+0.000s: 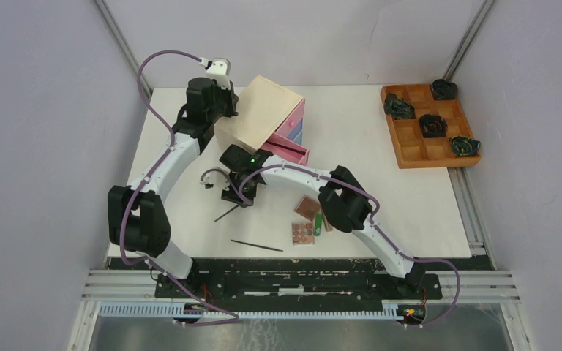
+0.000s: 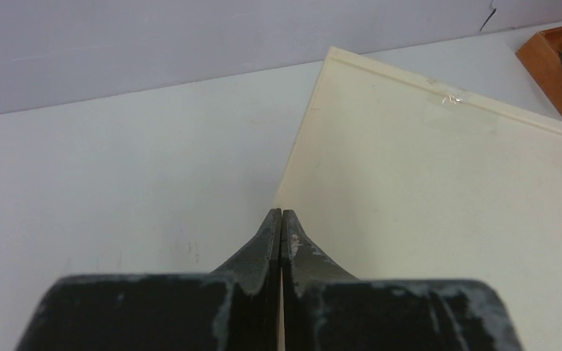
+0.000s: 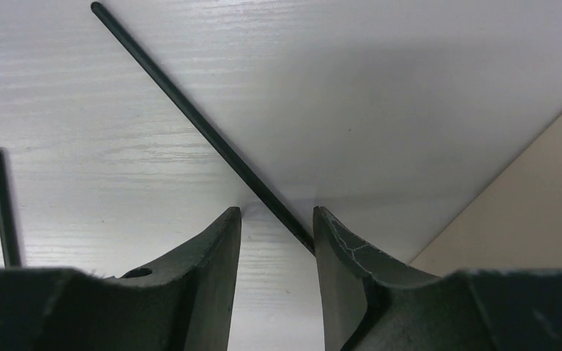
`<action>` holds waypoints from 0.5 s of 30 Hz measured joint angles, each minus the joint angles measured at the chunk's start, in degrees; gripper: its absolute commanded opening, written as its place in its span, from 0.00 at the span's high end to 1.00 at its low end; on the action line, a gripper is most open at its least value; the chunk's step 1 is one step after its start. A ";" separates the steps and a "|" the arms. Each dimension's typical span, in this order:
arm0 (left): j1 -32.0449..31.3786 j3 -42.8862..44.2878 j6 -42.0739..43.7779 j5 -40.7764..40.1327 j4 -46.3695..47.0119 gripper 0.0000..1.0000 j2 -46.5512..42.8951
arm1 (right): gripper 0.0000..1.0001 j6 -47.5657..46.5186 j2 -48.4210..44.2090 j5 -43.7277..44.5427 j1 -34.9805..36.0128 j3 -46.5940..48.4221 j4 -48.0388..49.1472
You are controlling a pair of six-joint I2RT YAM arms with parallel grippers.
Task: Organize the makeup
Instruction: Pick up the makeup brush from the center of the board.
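The left arm reaches to the far left part of the surface; the left fingers are pressed together, holding nothing, their tips at the near left edge of the pale wooden chest's top.

The chest stands at the back, left of centre; its lower pink drawer is pulled out towards the right.

In front of the chest the right arm bends in from the right; the right fingers are spread and point down at the surface. One end of a thin black stick lies in the gap between them, and the stick runs away slantwise, flat on the surface. Whether either finger touches it I cannot tell. A beige face at the right edge of the wrist view is probably the chest.

The second thin black stick lies flat nearer the arm bases, apart from the first.

To the right of the sticks, two brown palettes lie one behind the other, the nearer one showing small round pans. A green tube lies just beside them, at the right arm's elbow.

At the far right back corner sits the orange-brown grid tray, with dark coiled objects in several of its compartments, well apart from the makeup.
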 measured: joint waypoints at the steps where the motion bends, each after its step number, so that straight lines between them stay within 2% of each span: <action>1: 0.00 0.00 0.00 -0.02 -0.02 0.97 0.00 | 0.53 -0.20 0.37 -0.26 -0.11 0.33 -0.07; 9: 0.00 0.00 -0.02 0.00 0.00 0.97 0.00 | 0.53 -0.33 1.75 -0.98 -0.15 2.51 -0.13; 15: 0.00 0.00 -0.02 -0.02 0.00 0.97 0.00 | 0.64 -0.28 1.97 -1.38 -0.24 2.73 -0.15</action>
